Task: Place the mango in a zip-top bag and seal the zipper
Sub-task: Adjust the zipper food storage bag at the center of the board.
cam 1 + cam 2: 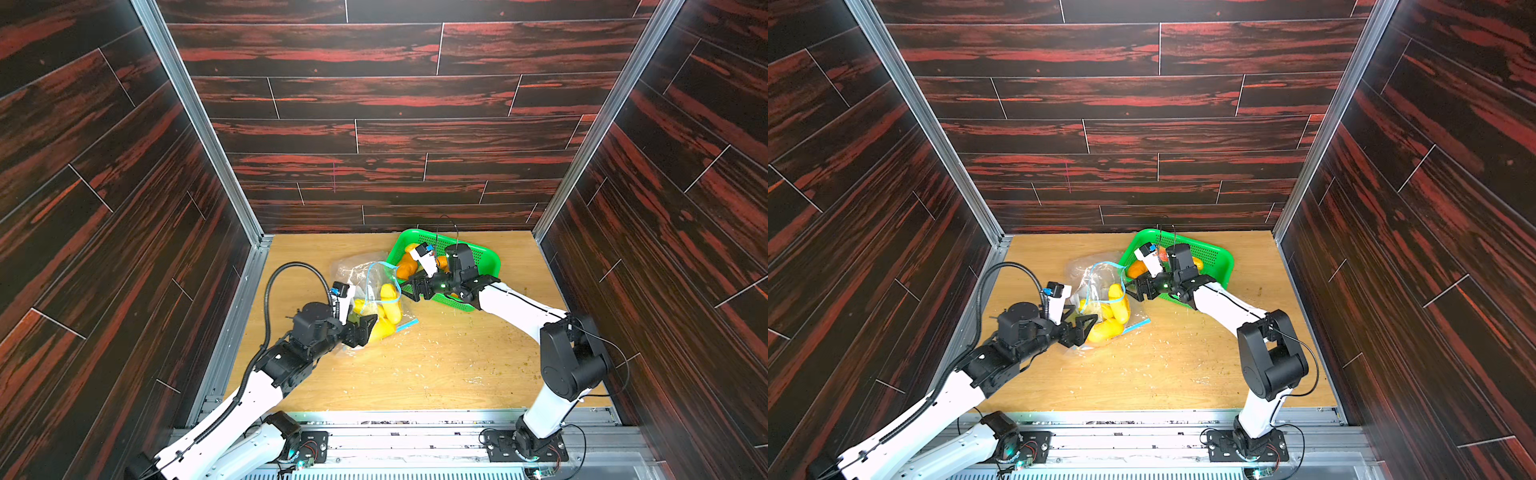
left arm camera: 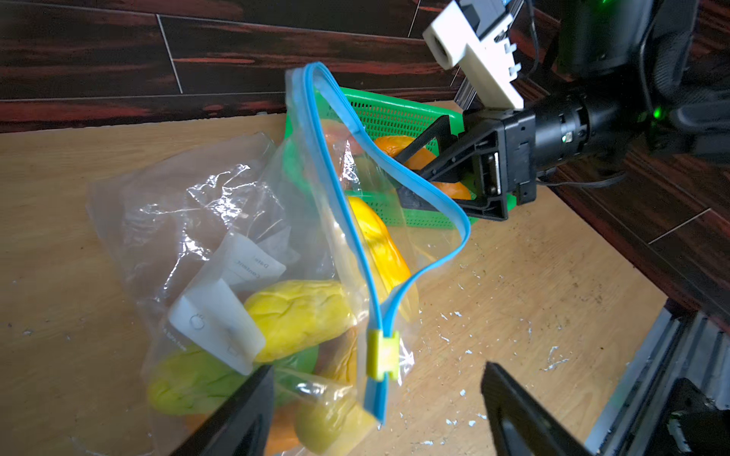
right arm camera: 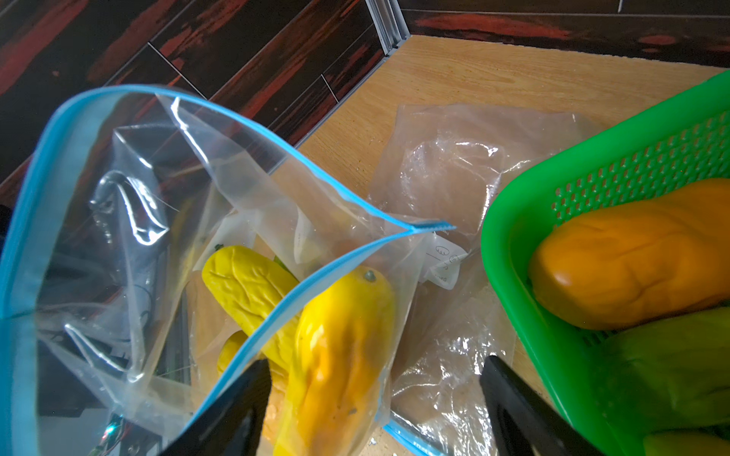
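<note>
Left wrist: left end effector (image 2: 378, 367) wide open (empty) beside bag (image 2: 312, 244)

In the right wrist view the green basket (image 3: 592, 146) and its orange mango (image 3: 632, 252) run past the edge.

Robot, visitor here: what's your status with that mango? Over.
Open: left hand, right hand. In zip-top bag: yellow mango; zipper unsealed. Near right hand: green basket.
</note>
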Robot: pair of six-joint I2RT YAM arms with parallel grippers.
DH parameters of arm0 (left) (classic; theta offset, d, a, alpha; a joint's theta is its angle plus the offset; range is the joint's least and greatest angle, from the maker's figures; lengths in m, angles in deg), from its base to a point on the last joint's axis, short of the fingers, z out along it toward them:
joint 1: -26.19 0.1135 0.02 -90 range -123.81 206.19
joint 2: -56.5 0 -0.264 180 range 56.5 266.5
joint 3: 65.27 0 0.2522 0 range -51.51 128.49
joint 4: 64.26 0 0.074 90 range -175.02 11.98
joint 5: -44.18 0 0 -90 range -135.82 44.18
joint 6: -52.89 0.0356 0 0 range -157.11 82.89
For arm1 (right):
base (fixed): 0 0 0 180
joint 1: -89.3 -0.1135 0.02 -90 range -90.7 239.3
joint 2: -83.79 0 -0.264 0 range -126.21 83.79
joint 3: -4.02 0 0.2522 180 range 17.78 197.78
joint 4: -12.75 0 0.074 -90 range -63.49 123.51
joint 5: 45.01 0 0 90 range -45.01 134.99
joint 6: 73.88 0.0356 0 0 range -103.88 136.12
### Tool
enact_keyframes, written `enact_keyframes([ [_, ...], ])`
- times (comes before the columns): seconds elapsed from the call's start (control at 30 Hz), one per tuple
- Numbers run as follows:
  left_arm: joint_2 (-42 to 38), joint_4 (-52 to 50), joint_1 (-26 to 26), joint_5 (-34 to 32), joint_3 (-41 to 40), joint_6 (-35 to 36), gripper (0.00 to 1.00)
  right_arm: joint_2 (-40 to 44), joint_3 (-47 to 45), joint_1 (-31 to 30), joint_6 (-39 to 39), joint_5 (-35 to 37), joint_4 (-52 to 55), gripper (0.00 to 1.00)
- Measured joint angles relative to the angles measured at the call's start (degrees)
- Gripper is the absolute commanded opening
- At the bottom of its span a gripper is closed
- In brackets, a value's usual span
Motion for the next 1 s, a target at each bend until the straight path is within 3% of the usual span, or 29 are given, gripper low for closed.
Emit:
enact_keyframes([
  [0.03,1.3,1.2,-0.2,-0.7,-0.3,0.6,0.56,0.0,0.0,0.0,0.0,0.1,0.0,0.86],
  [0.17,3.5,5.2,-0.3,-3.9,-2.5,0.2,0.35,0.0,0.0,0.0,0.0,0.5,0.0,0.86],
  [0.5,4.4,14.5,-0.3,-5.7,-2.6,-3.7,0.01,1.9,-0.9,0.0,-0.1,1.6,0.0,0.86],
  [0.7,-0.5,10.5,-0.3,-7.0,-1.1,-3.8,0.00,5.8,-2.5,0.3,-1.0,2.8,0.5,0.86],
  [0.87,-0.9,2.6,-0.3,-6.9,10.7,-1.9,0.00,12.2,-5.6,1.7,-1.2,2.8,0.1,0.86],
  [1.0,3.6,-0.5,-0.2,-2.0,21.9,-1.3,0.00,16.7,-7.3,3.0,-1.4,2.7,-0.1,0.86],
])
